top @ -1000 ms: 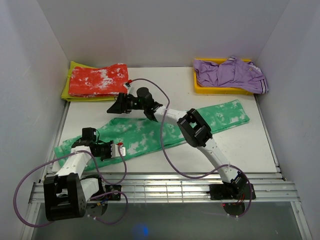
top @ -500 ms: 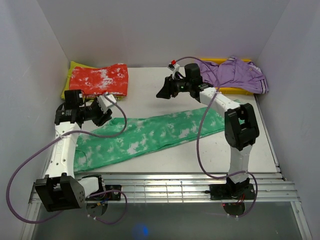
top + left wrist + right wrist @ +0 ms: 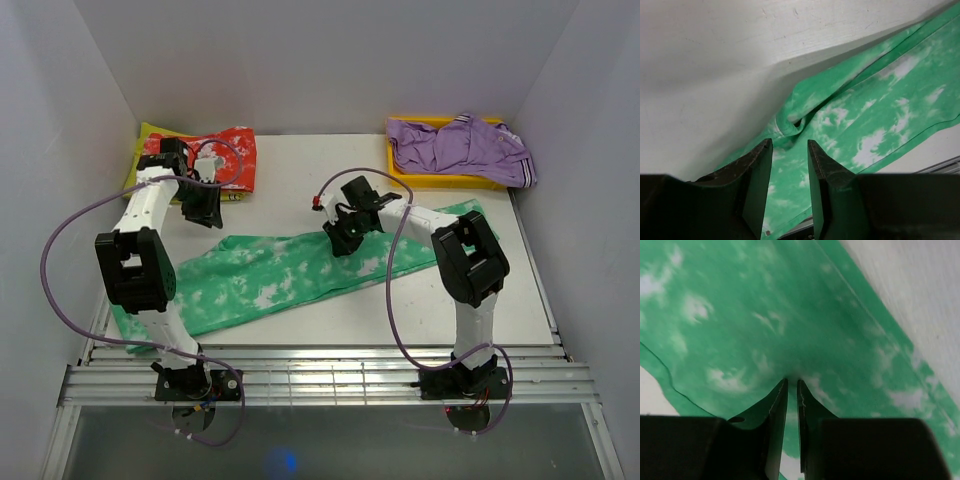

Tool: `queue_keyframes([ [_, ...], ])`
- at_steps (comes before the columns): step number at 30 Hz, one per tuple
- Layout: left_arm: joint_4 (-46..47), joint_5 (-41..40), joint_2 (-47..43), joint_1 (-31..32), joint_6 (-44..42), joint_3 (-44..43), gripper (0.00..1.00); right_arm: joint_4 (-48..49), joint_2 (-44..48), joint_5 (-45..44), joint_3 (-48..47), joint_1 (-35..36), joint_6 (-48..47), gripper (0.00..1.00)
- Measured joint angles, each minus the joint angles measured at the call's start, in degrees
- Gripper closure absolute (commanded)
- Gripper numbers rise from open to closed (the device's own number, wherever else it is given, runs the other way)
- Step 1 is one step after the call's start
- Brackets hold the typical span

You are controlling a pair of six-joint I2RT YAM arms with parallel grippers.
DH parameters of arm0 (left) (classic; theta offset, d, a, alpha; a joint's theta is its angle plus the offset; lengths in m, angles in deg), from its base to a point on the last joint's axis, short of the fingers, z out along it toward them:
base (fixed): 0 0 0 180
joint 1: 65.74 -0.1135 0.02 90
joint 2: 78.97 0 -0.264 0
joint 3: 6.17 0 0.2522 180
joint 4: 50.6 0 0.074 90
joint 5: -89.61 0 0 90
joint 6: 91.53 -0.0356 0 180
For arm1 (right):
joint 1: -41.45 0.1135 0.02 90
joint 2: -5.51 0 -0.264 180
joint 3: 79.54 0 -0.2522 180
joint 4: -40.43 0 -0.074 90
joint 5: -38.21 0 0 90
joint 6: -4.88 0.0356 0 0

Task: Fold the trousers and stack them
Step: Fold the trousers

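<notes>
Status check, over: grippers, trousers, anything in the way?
Right gripper shut over trousers mid-length. Left gripper open, empty, over the cloth. Trousers stretched out long, unfolded. Red-and-white garment just behind left gripper.

Top view: the left arm (image 3: 135,265) covers the 8 o'clock end of the trousers (image 3: 270,275) and part of the red-and-white garment (image 3: 235,150) at 10 o'clock. The purple garment (image 3: 460,145) hides most of the yellow tray (image 3: 440,181) at 1 o'clock. Right wrist view: the cloth is blurred and cut off at 12 and 9 o'clock. Whether a fold sits between the tips of the right gripper (image 3: 792,380) cannot be resolved.
</notes>
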Motion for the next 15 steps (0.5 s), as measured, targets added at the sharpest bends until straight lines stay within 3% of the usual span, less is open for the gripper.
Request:
queue_keyframes([
  [15, 0.96, -15.19, -4.63, 10.56, 12.09, 8.57, 0.56, 0.26, 0.44, -5.09, 3.87, -0.9, -5.05, 0.85],
])
